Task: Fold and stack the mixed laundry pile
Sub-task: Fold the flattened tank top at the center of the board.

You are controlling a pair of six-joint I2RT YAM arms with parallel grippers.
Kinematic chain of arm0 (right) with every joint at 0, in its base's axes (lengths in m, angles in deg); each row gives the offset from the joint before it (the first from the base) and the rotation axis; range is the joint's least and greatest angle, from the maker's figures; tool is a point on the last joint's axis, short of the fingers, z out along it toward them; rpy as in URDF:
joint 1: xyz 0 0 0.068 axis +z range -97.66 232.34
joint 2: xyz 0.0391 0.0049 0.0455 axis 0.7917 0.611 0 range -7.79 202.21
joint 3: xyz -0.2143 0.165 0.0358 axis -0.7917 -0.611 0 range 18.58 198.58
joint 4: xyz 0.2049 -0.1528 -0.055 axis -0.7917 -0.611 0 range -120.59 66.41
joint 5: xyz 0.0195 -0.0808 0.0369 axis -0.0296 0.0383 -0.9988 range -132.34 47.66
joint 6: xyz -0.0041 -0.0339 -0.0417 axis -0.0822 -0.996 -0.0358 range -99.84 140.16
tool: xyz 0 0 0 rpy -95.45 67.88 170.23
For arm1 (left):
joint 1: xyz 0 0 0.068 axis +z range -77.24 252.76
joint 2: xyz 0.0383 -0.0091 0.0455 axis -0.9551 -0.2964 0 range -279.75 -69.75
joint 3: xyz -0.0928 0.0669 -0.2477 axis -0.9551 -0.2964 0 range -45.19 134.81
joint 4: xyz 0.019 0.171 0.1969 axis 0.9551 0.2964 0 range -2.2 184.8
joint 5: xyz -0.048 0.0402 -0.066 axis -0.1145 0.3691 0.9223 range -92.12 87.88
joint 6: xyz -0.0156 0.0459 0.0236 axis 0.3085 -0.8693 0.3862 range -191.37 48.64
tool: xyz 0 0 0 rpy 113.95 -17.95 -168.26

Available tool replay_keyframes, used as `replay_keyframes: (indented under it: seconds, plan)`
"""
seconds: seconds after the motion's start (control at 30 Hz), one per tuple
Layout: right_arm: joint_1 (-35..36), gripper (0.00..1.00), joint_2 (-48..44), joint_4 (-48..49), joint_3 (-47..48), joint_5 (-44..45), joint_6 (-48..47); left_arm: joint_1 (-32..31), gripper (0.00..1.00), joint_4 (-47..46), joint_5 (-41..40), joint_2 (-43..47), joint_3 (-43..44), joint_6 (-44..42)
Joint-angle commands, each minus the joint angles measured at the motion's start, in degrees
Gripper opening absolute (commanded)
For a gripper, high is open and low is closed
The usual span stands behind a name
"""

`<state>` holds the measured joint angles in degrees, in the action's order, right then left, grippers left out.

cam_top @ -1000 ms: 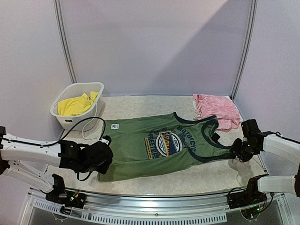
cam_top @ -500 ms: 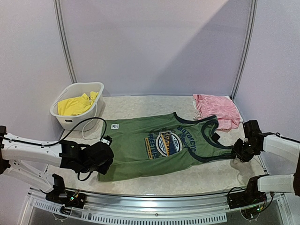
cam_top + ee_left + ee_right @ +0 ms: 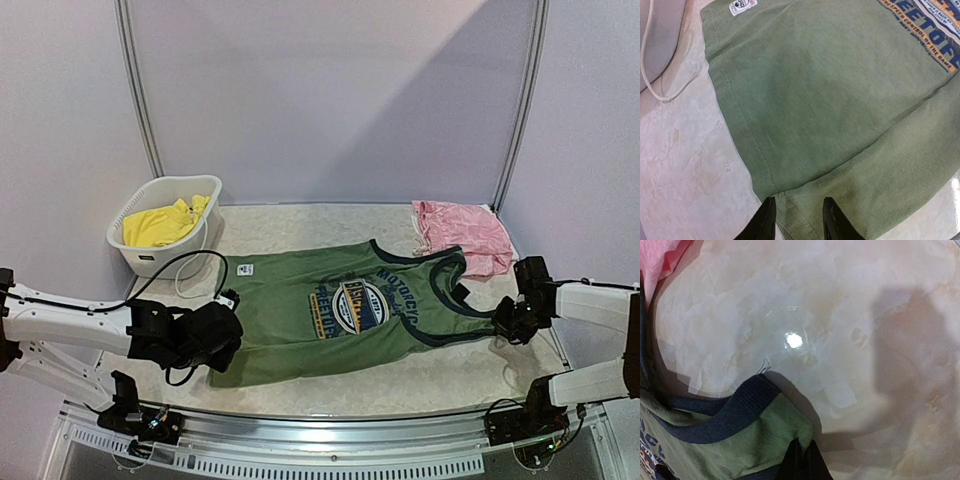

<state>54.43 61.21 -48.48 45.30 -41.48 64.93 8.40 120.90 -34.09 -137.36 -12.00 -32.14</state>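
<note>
In the top view, the tank top [image 3: 300, 320] is spread flat, print upward, across the middle of the table [image 3: 400, 385], its hem toward the left edge and its straps toward the right edge. No fold is seen in it yet. A pink garment [image 3: 460, 235] is heaped at the far right corner, not neatly folded as far as can be made out. Yellow shorts [image 3: 160, 225] are left inside the basket [image 3: 150, 262] at the far left corner. No stack has been started, so most of the work is judged to remain. The left gripper [image 3: 228, 352] is set at the near hem corner, and the right gripper [image 3: 500, 325] at the near strap.

In the left wrist view, the left gripper [image 3: 797, 220] is seen with its jaws apart, set astride the near hem corner of the tank top [image 3: 830, 100]. The cloth between them lies flat and unpinched.

In the right wrist view, the right gripper [image 3: 801, 462] is seen with its fingers drawn together on the end of the strap of the tank top [image 3: 740, 440], so the cloth appears to be pinched. A first fold is judged to be in preparation.
</note>
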Motion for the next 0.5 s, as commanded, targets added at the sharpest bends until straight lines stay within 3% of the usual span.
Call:
replay_keyframes:
  seconds: [0.0,0.47]
  plan:
    - [-0.3,0.01,0.6,1.5,0.5,-2.6,-0.9,0.1,0.32,-1.3,-0.4,0.6,-0.7,-0.3]
    - [-0.3,0.00,-2.2,-5.7,8.1,2.8,-2.4,0.1,0.31,-1.5,-0.2,3.2,-1.6,-0.5]
